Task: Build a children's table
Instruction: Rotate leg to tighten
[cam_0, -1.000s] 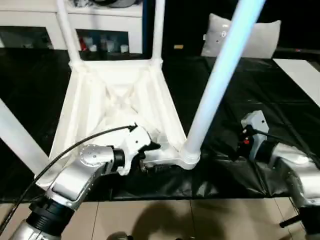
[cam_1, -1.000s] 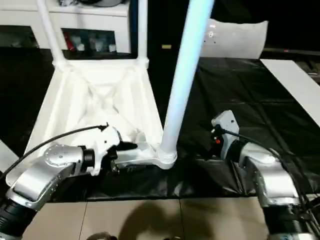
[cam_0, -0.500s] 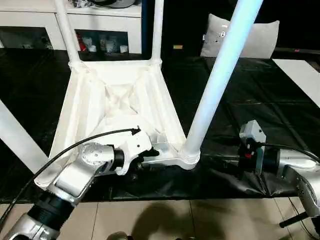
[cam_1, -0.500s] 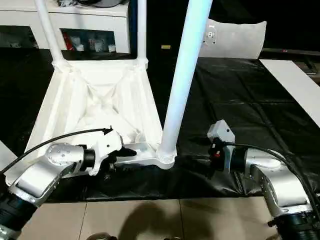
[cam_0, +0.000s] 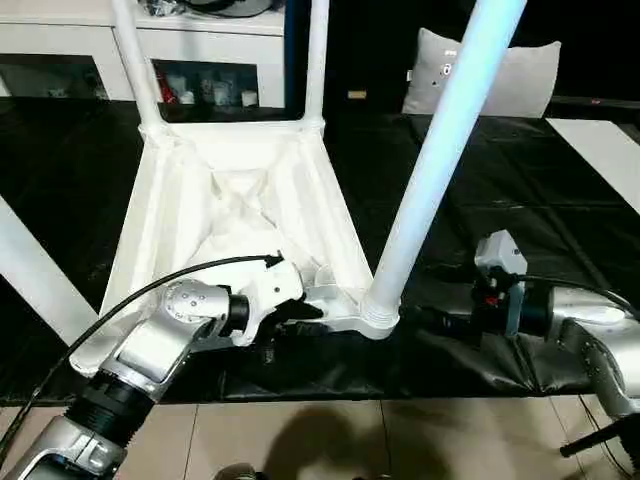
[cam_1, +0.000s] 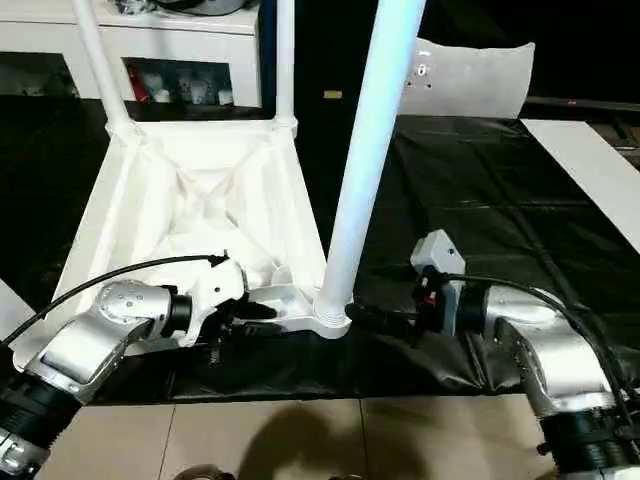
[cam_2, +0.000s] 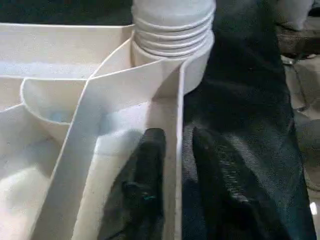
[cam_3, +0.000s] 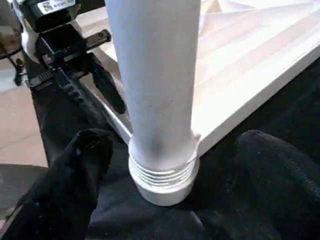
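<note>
Closing the left gripper around the near rim of the tabletop (cam_0: 230, 200), one finger inside the wall, the other outside against the black sheet (cam_0: 520, 200). Reaching in from the right with the right gripper (cam_3: 165, 165), fingers spread wide either side of the near-right leg (cam_0: 435, 150) at its ribbed base, not touching it.

Lying upside down on the sheet, tabletop with ribs up, near edge close to the sheet's near border. Standing in the near-right socket (cam_0: 380, 312), that leg, leaning slightly right. Rising from the two far sockets, two more legs (cam_0: 135, 60) (cam_0: 316, 60). Slanting across the left edge, a fourth white tube (cam_0: 35, 270), seat not visible.

Looking light, stiff and smooth, likely hollow plastic: prone to sliding on the sheet, so bracing at the rim probably sensible. Best taking the leg low, just above the ribbed collar, where the taper is thickest and leverage on the socket least; higher up, likely to rock or slip through the pads.

Beyond the far edge, a white cabinet (cam_0: 220, 50).
</note>
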